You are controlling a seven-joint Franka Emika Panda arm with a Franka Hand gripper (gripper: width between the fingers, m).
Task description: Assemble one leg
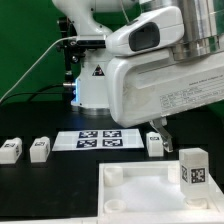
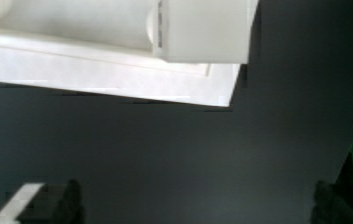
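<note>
Several legs show in the exterior view. Two lie at its left point(image 1: 11, 150) point(image 1: 40, 149), and one point(image 1: 155, 144) lies beside the marker board. One leg point(image 1: 193, 170) stands upright at the far right corner of the large white panel point(image 1: 150, 192). My gripper point(image 1: 160, 128) hangs above the table near the upright leg. In the wrist view the gripper point(image 2: 194, 205) is open and empty, with dark table between its fingertips point(image 2: 48, 205). That view also shows the panel's corner point(image 2: 102, 70) with an upright leg point(image 2: 208, 30) on it.
The marker board point(image 1: 100, 139) lies flat on the dark table behind the panel. The panel has round sockets point(image 1: 115, 176) at its corners. The arm's white body point(image 1: 160, 80) fills the upper right of the exterior view. A green wall stands behind.
</note>
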